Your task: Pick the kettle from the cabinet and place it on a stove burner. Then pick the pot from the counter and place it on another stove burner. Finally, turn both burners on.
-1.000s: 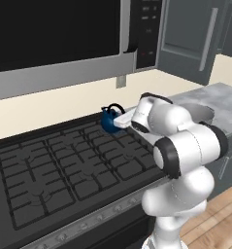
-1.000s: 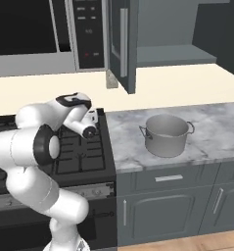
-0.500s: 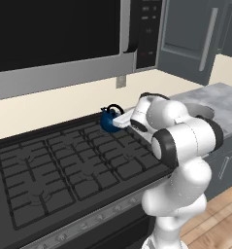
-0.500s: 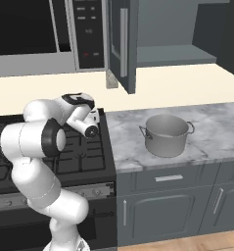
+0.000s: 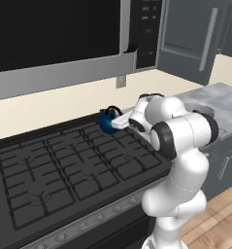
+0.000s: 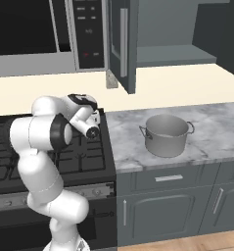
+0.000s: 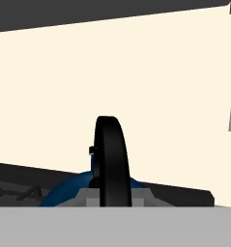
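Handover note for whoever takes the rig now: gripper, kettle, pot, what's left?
Gripper: shut on the kettle's handle.
Kettle: at the back right corner of the stove; can't tell if it's seated on the grate.
Pot: on the counter, untouched.
Cabinet: door open.
Left: release kettle, move pot to another burner, turn both burners on.

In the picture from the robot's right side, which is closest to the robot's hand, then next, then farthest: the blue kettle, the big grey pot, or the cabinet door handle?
1. The kettle: right at the gripper, which is shut on its black handle, over the stove's back right corner.
2. The pot: on the marble counter, to the right of the stove.
3. The cabinet door handle: high up on the open door, above the counter.
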